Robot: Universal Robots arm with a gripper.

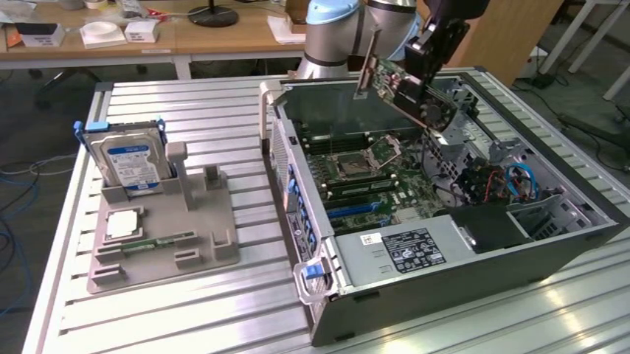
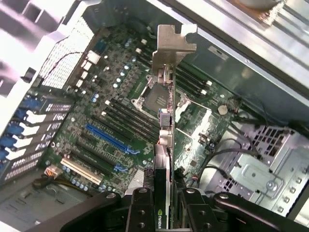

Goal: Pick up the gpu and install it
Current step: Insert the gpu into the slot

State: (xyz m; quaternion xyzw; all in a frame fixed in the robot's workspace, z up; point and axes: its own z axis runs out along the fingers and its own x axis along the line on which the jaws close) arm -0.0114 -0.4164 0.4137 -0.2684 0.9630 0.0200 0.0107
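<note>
An open computer case (image 1: 394, 273) lies on the desk (image 1: 197, 317). Beside it, on the exterior view's left, a grey holder (image 1: 167, 221) keeps a hard drive (image 1: 130, 158) upright. Over the case's far end, the gripper (image 1: 421, 68) is clamped on the gpu (image 1: 392, 80), a tilted green card with a black block and silver end.

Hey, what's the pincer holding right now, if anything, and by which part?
The pincer grips the thin green gpu card with a black cooler, clamped across its faces near the middle of its length.
</note>
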